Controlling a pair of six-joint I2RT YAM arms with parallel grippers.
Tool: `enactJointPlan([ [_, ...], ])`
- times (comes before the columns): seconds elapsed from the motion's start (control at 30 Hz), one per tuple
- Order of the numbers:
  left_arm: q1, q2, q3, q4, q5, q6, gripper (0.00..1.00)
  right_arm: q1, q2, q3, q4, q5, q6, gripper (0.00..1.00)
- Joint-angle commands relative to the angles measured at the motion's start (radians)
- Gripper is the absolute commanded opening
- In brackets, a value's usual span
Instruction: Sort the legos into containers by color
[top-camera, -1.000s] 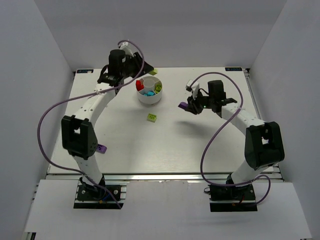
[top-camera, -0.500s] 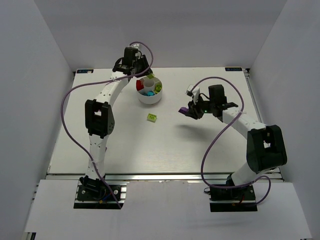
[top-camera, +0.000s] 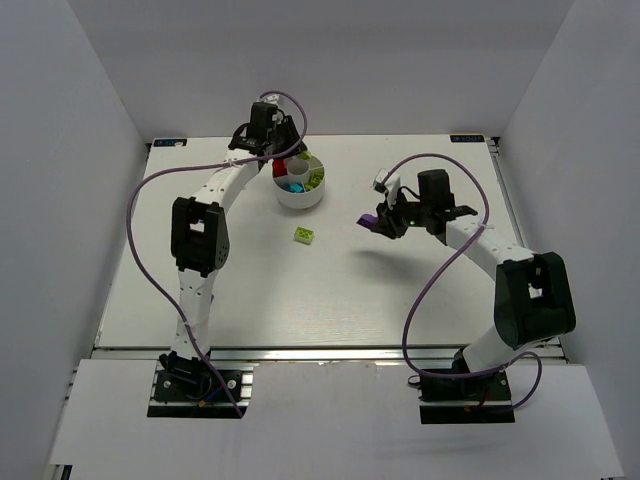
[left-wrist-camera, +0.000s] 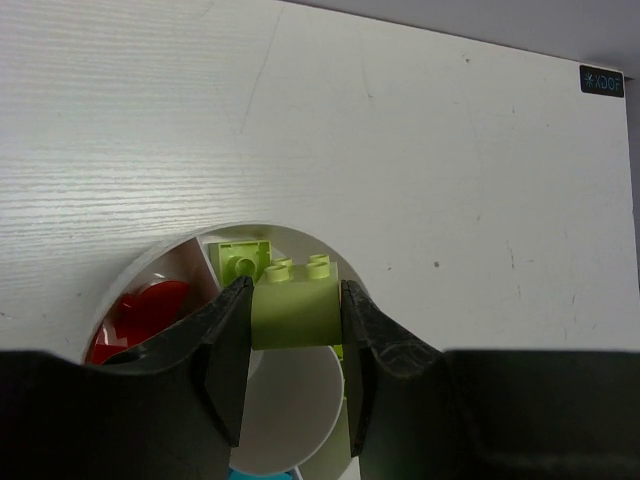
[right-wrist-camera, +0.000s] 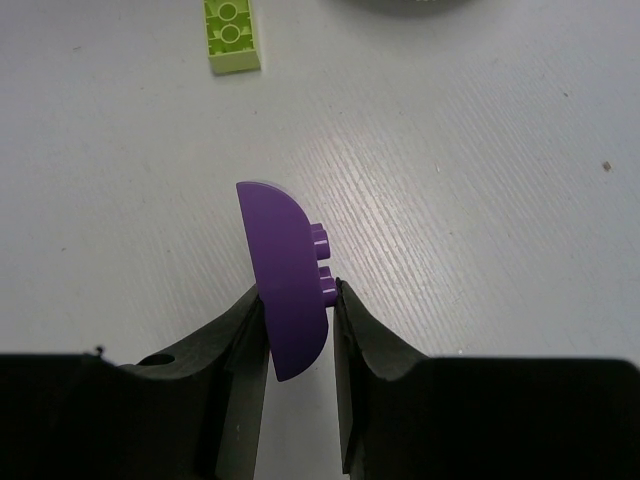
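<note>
- Change: left hand (left-wrist-camera: 294, 290), pinching a lime brick (left-wrist-camera: 295, 308), has swung over the dish (top-camera: 300, 199); release looks next.
- Unmoved: right hand (right-wrist-camera: 298, 300) pinches a purple brick (right-wrist-camera: 285, 265).

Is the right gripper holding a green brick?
No, the right gripper is shut on a purple brick.
</note>
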Motion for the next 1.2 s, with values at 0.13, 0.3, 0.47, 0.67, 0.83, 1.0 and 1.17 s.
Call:
enactJointPlan([
  [0.13,-0.001,-0.103,-0.070,0.123,0.036,-0.034,0.00,-0.003,-0.042,-0.022,0.021,-0.021,-0.004,0.00],
  [0.3,-0.001,-0.042,-0.001,0.048,0.012,-0.010,0.02,-0.001,-0.041,-0.017,0.022,-0.021,-0.002,0.00],
  [0.47,-0.003,-0.025,-0.001,0.016,-0.008,0.006,0.29,-0.003,-0.036,-0.016,0.022,-0.022,0.001,0.00],
  [0.67,-0.003,-0.022,0.005,0.014,-0.025,0.012,0.56,-0.001,-0.031,-0.005,0.016,-0.022,0.001,0.00],
  [0.83,-0.003,-0.019,0.056,0.016,-0.024,0.004,0.63,-0.003,-0.030,0.001,0.005,-0.021,-0.010,0.00],
  [1.0,-0.001,-0.052,0.107,0.016,-0.024,0.006,0.63,-0.001,-0.030,0.012,-0.025,-0.045,-0.032,0.00],
  [1.17,-0.003,-0.253,-0.070,0.031,-0.021,0.039,0.59,0.011,-0.036,0.027,-0.059,-0.085,-0.093,0.00],
])
